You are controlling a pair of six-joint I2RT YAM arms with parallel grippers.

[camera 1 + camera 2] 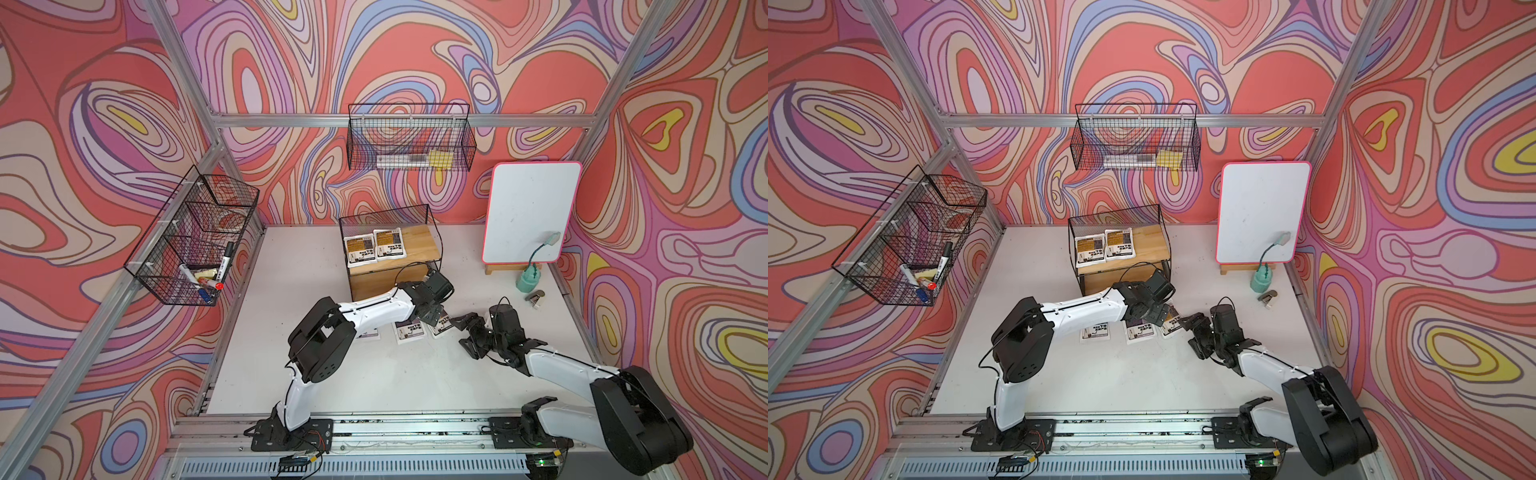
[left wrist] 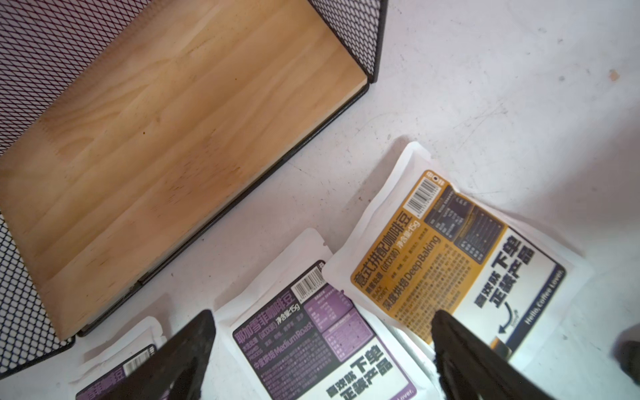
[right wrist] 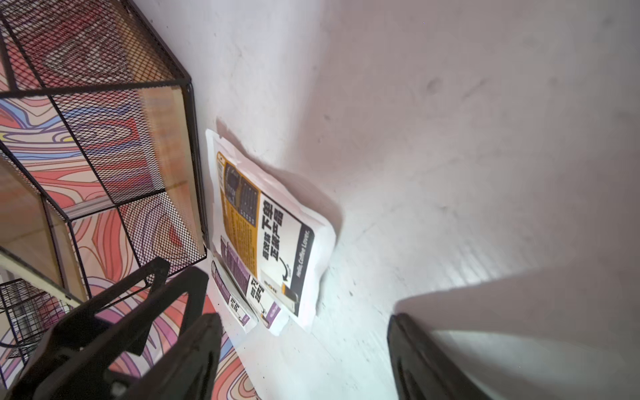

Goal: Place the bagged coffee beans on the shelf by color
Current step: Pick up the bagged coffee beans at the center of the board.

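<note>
The shelf (image 1: 419, 243) stands at the back middle of the table. Two orange-brown bagged coffee beans (image 1: 360, 248) (image 1: 388, 244) lie side by side on its top board. In the left wrist view its lower board (image 2: 173, 138) is bare. Three bags lie in a row on the table in front: a purple one (image 2: 114, 374), a second purple one (image 2: 311, 336) and an orange-brown one (image 2: 450, 249). My left gripper (image 2: 322, 313) hangs open over the second purple bag, one finger on each side. My right gripper (image 3: 303, 320) is open just right of the orange-brown bag (image 3: 273, 225), holding nothing.
A pink-edged whiteboard (image 1: 530, 212) leans at the back right, with a teal bottle (image 1: 528, 278) and a small grey object (image 1: 536, 298) in front of it. Black wire baskets hang on the back wall (image 1: 409, 137) and on the left wall (image 1: 195, 241), the latter holding markers.
</note>
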